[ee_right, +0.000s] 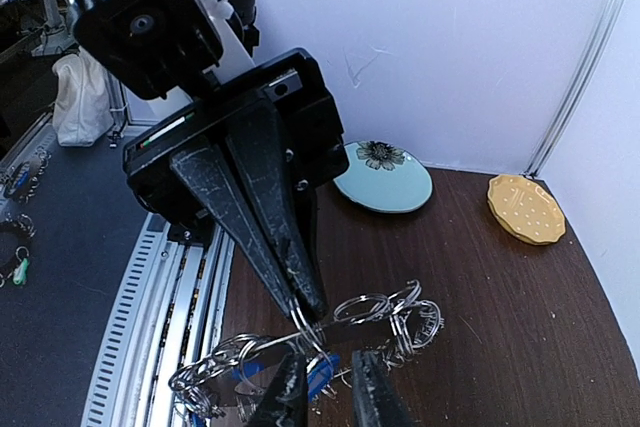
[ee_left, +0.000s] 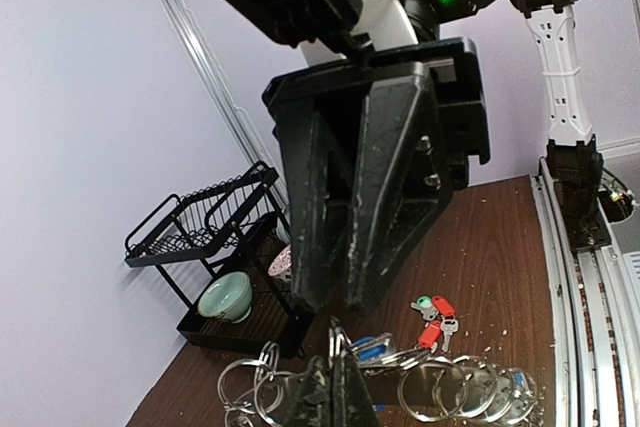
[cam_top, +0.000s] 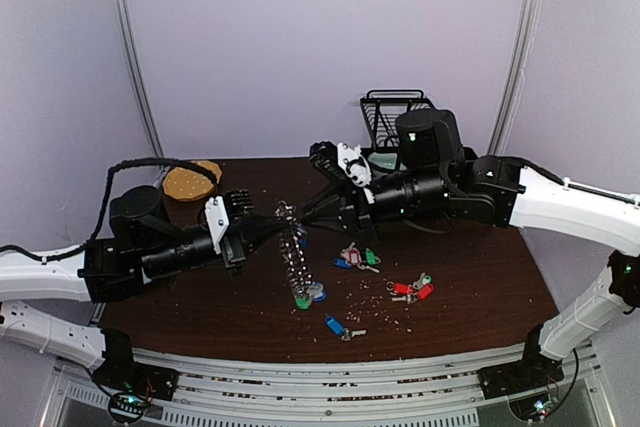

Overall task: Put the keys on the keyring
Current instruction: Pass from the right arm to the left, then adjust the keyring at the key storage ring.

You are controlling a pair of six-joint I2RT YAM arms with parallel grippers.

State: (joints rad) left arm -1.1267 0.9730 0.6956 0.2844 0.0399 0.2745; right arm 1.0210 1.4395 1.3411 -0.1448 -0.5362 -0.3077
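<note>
Top external: left gripper clamped tight on the hanging keyring, right gripper part-open beside it, loose keys right, well inside the table edge.

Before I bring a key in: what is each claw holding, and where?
Left claw pinches the keyring by one small ring at its raised end. Right claw is open at the rings, with no visible grip.

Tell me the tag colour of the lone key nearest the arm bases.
Blue tag, best seen in the top external view.
</note>
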